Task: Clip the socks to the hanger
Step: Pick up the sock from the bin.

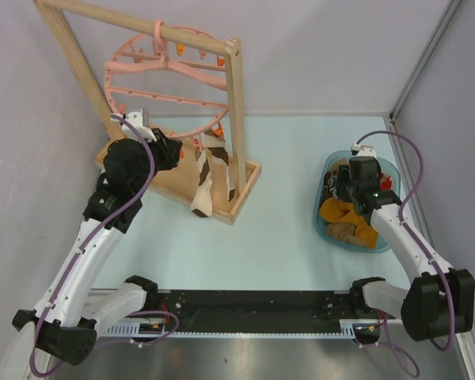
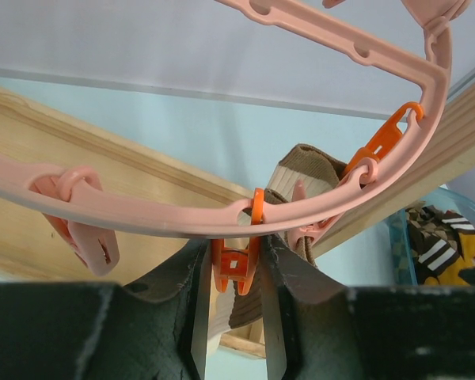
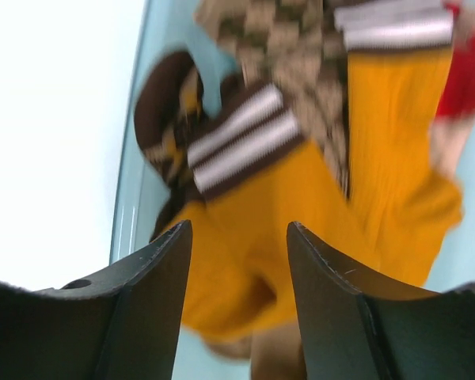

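The round pink hanger [image 1: 165, 79] hangs by its hook from a wooden rack. A cream-and-brown sock [image 1: 209, 178] dangles from its near rim. My left gripper [image 2: 236, 255] is raised under that rim [image 2: 142, 214] and is shut on an orange clip [image 2: 236, 267], with the sock [image 2: 305, 170] just behind it. The other socks lie heaped in a blue bin [image 1: 317, 212] at the right. They include a mustard yellow one [image 3: 301, 237] with a striped cuff [image 3: 241, 134], an argyle one [image 3: 301, 47] and a dark brown one [image 3: 162, 103]. My right gripper [image 3: 239, 229] hovers open just over the mustard sock, with nothing between its fingers.
The wooden rack frame [image 1: 237, 119] stands on a wooden base [image 1: 249, 178] at the back left, its right post close to the hanging sock. A red item [image 3: 467, 87] lies in the bin. Grey walls close in the left, back and right sides.
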